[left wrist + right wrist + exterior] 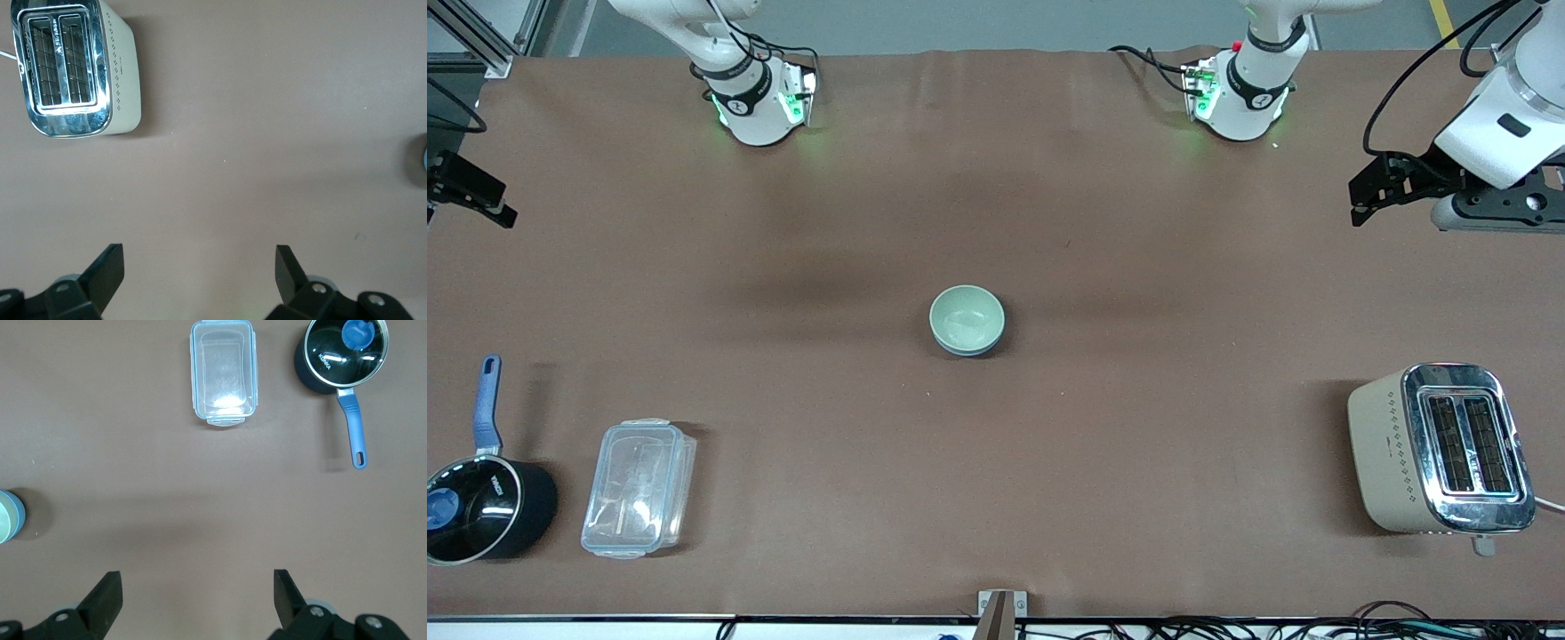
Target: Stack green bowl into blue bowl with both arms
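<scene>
The pale mint-green bowl sits nested inside the blue bowl at the middle of the table; only a thin blue edge shows under it. Both bowls also show at the edge of the right wrist view, green bowl and blue bowl. My left gripper is open and empty, up over the left arm's end of the table; its own view shows bare table between the fingers. My right gripper is open and empty over the right arm's end; its own view shows bare table too.
A beige and chrome toaster stands near the front camera at the left arm's end. A clear plastic lidded box and a black saucepan with a blue handle stand at the right arm's end.
</scene>
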